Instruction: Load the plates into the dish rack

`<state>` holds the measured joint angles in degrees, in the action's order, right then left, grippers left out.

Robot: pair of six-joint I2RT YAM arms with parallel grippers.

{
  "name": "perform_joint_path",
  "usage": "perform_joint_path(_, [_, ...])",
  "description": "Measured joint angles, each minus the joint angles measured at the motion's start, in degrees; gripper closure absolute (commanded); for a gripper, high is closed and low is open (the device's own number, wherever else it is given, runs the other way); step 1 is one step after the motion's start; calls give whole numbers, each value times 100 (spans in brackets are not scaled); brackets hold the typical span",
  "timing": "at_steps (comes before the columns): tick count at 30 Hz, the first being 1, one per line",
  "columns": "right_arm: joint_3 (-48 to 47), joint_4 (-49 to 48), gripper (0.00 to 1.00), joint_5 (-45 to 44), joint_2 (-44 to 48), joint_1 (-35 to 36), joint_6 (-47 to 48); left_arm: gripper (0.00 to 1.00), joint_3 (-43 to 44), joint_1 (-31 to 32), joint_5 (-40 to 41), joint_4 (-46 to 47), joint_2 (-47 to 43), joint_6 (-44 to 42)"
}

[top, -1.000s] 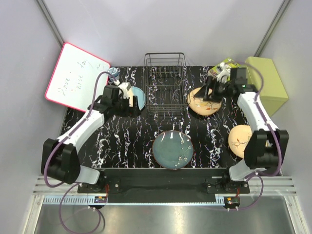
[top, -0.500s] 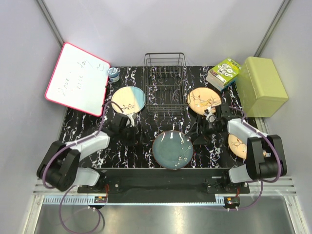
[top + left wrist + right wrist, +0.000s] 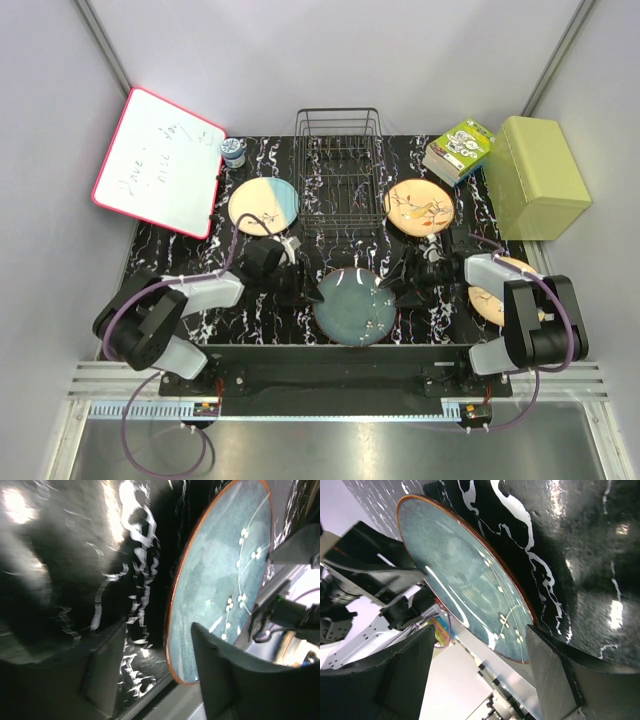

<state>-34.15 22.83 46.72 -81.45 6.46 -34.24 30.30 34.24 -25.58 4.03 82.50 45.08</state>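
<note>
Bright overhead light, glare on glossy tabletop (image 3: 600, 540), soft wrist views

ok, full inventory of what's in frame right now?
dish rack: 1, dark wire, far centre
blue-grey plate: 1, dark, near centre
beige-blue plate: 1, left of rack
orange-tan plates: 2, one right of rack, other near right, partly behind arm
whiteboard: 1, red-edged, far left
small tin: 1, bluish, beside whiteboard
book: 1, green, far right
box: 1, yellow-green, right edge
table: 1, black marbled
left gripper: closing, at blue-grey plate's left rim
right gripper: open, at its right rim
</note>
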Motion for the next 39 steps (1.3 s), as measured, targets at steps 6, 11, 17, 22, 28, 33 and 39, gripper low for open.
perform_joint_path(6, [15, -199, 22, 258, -407, 63, -192, 88, -72, 398, -70, 197, 199, 527])
perform_joint_path(11, [-96, 146, 20, 225, -503, 74, 42, 100, -26, 317, -214, 435, 197, 719])
perform_joint_path(17, [-472, 901, 20, -361, 612, 28, 603, 100, -46, 105, -295, 420, 199, 678])
perform_joint_path(22, [-546, 1023, 22, -726, 909, -31, 649, 100, -81, -162, -378, 435, 210, 678])
perform_joint_path(28, [-518, 828, 22, -708, -909, 96, 433, 100, -79, -245, -660, 741, 527, 680])
perform_joint_path(33, [-824, 763, 26, -125, -1606, 120, 326, 100, -76, -302, -876, 1025, 791, 723])
perform_joint_path(39, [-1084, 131, 36, 363, -2116, 354, 306, 100, 142, -415, -1010, 1012, 1117, 675])
